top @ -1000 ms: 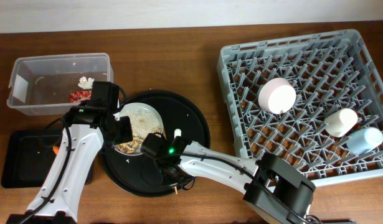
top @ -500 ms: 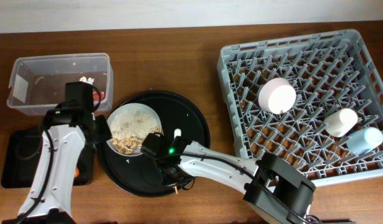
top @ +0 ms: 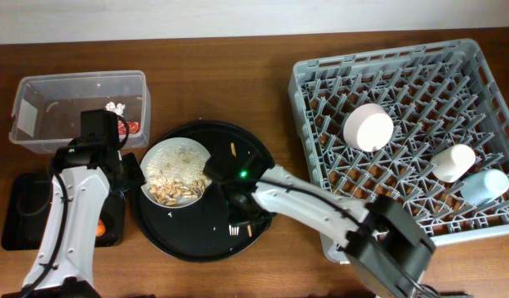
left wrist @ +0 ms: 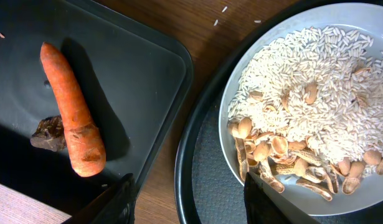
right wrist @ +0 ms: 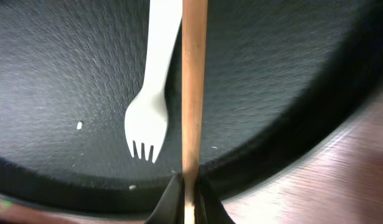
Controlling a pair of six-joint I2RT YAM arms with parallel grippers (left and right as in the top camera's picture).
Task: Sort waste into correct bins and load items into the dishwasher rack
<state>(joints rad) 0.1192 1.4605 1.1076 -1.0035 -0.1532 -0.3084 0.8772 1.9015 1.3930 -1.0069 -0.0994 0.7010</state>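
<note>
The right pincer (right wrist: 190, 186) is closed tight on one end of the chopstick (right wrist: 194, 87), which runs straight out from the fingertips over the round tray (right wrist: 66, 68). I cannot tell whether its far end touches the tray. The fork (right wrist: 151, 106) lies flat on the round tray just beside the chopstick, with its tines toward the tray's near rim.

The left pincer (left wrist: 191, 199) stands half wide with nothing between its fingers. One finger is over a corner of the flat tray (left wrist: 135, 74) and the other over the edge of the plate (left wrist: 309, 200). Whether either finger touches what is under it cannot be told.

The plate sits in the left part of the round tray and carries rice (left wrist: 316, 81) and a heap of peanut shells (left wrist: 284, 162) along its near side. The carrot (left wrist: 73, 118) lies in the flat tray, with a small dark lump (left wrist: 48, 134) touching it.

On the desk (top: 237, 74), the tub (top: 80, 83) stands at the far left corner. In it are the white scrap (top: 115, 106) and the red wrapper (top: 132, 127), which is partly hidden by the left arm. The flat tray lies by the left edge, just nearer than the tub, and the round tray is beside it toward the middle.

The rack (top: 420, 91) fills the right side of the desk. The bowl (top: 369, 127) sits near its middle. The cream cup (top: 453, 162) and the blue cup (top: 484, 187) lie close together toward its right edge.
</note>
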